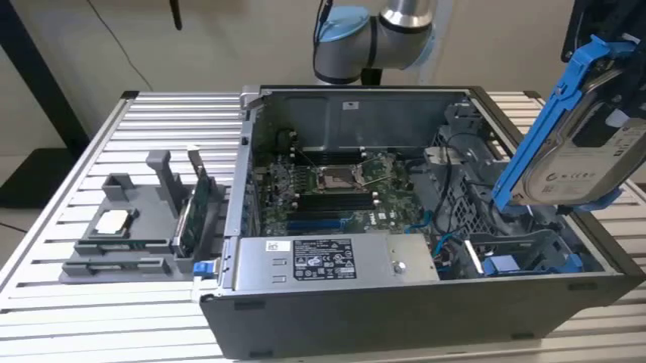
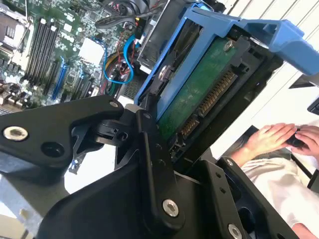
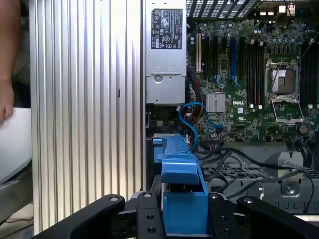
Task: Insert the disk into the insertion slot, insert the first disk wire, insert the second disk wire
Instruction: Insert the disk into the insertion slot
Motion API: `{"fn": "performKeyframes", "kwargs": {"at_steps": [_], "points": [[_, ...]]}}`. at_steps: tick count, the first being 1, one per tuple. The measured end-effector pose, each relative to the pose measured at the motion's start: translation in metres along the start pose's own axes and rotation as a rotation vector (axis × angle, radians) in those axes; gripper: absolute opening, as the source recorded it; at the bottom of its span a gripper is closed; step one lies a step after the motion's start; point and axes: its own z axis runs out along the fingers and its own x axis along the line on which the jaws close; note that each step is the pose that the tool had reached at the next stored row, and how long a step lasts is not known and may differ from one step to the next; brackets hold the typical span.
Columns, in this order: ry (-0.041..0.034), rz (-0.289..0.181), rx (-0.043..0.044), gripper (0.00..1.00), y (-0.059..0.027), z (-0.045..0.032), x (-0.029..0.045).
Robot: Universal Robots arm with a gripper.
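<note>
The disk (image 1: 577,162) hangs in the air over the exterior view's right end of the open computer case (image 1: 404,302). It is above the insertion slot (image 1: 530,240) and well apart from it. The hand (image 3: 183,211) pinches its blue frame from both sides, probably so it clears the case wall and cables. Its long axis stands steeply, top leaning toward the exterior view's right, label facing that camera.

Silver arm (image 1: 409,11) with pale blue joint caps (image 1: 338,26); black end effector (image 3: 182,219) studded with silver screws (image 2: 170,207).
</note>
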Motion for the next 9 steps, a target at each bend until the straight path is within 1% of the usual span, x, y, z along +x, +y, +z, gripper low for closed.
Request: {"fn": "performKeyframes", "kwargs": {"at_steps": [3,9], "points": [[0.0003,0.000,0.0000,0.33,-0.0013,0.0017,0.0000],[0.0001,0.001,0.0000,0.33,-0.0045,0.0103,0.0004]]}}
